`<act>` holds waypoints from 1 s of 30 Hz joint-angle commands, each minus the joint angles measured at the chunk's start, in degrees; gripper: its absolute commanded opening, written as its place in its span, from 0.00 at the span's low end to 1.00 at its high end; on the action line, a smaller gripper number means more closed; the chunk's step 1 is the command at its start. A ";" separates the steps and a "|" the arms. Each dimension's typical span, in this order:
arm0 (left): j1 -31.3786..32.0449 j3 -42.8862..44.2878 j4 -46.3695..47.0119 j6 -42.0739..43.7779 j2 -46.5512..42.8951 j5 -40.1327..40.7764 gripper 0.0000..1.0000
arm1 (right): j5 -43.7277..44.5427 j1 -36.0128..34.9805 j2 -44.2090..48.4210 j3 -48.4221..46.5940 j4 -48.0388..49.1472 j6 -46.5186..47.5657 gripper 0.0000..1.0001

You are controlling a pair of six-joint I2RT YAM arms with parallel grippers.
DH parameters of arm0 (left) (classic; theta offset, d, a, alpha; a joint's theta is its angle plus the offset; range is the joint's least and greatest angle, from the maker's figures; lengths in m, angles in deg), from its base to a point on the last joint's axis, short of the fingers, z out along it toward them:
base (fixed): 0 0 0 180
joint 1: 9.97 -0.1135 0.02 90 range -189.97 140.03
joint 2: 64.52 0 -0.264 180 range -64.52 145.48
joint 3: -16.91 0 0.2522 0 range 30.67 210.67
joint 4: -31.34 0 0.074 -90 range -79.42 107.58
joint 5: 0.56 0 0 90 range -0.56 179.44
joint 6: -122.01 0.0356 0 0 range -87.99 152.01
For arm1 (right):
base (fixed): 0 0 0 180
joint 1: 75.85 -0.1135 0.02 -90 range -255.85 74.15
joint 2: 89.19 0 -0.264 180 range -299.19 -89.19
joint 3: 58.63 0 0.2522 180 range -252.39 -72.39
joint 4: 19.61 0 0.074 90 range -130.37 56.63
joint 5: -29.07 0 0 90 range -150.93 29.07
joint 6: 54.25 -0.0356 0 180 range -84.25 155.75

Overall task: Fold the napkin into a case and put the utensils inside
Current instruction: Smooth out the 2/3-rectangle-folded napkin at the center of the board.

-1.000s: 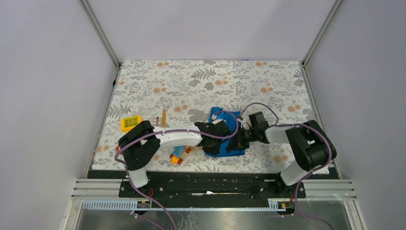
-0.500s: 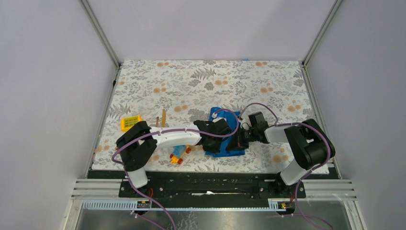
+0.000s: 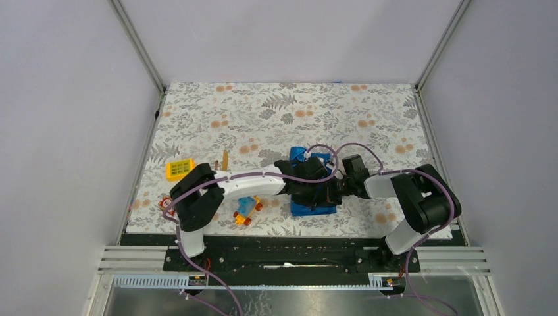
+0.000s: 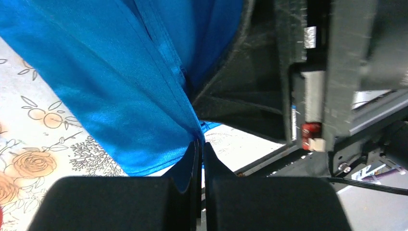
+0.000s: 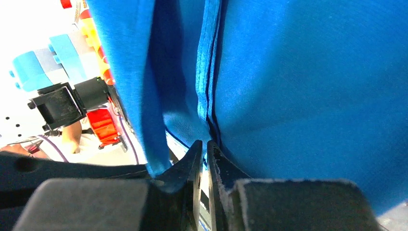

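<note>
The napkin (image 3: pixel 314 209) seems raised, pinched by converging left gripper (image 4: pixel 200 144) and right gripper (image 5: pixel 204 144).

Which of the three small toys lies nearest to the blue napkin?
The blue-and-orange toy car, just left of the napkin; the yellow block and red block lie farther left.

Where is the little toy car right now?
In the top view, the toy car sits left of the middle, near the front edge of the table. It is a little left of the blue napkin and nearer than the yellow block.
</note>
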 commanded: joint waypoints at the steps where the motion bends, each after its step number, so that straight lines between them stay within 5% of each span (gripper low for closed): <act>1: 0.07 1.59 2.78 0.50 2.34 -2.65 0.00 | 4.73 -0.68 1.58 1.52 -0.94 -1.64 0.15; 22: 0.09 2.37 7.14 -0.42 5.60 -3.66 0.06 | 8.77 -0.72 7.73 3.55 -4.18 -6.77 0.13; 30: -0.01 3.54 7.00 -0.02 7.64 -3.13 0.09 | 14.35 -0.32 13.91 -0.78 -16.50 -3.05 0.16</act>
